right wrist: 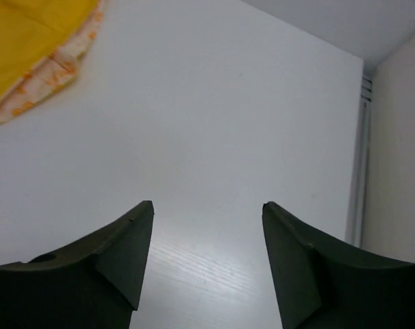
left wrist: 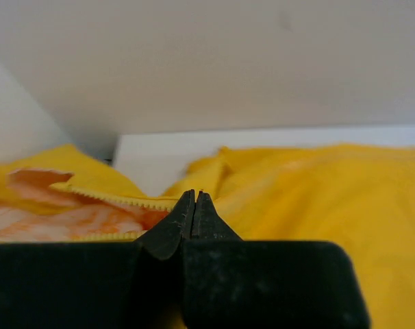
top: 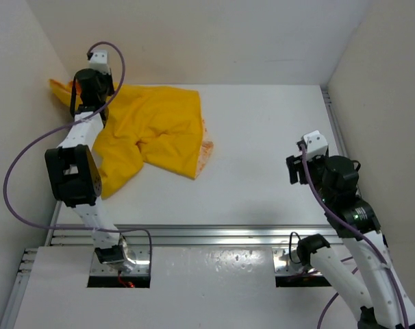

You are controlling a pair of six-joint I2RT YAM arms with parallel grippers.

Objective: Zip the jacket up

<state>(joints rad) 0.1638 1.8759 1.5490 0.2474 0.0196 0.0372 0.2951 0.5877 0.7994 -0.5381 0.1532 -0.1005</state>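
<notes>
Jacket [top: 156, 133]: yellow, crumpled at the far left of the worktop [top: 276, 151]. I see white-and-orange lining [right wrist: 50, 75] along its right edge.
Left tool [left wrist: 194, 200]: over the jacket's far-left end, jaws pressed together. The tips sit right at a row of zipper teeth [left wrist: 118, 199]. I can't tell whether any fabric is pinched.
Right tool [right wrist: 207, 209]: jaws apart, gripping nothing, above bare worktop on the right, well apart from the jacket.

Jacket [top: 156, 130]: soft, matt yellow cloth with a white lining [right wrist: 46, 79] printed in orange and fine, plastic-looking zipper teeth [left wrist: 111, 199]. Bench [top: 262, 151]: smooth white surface with a faint sheen, edged by a bright metal rail [top: 214, 235]. Fingers [right wrist: 118, 253] of the right gripper [right wrist: 207, 203]: matt black plastic.
</notes>
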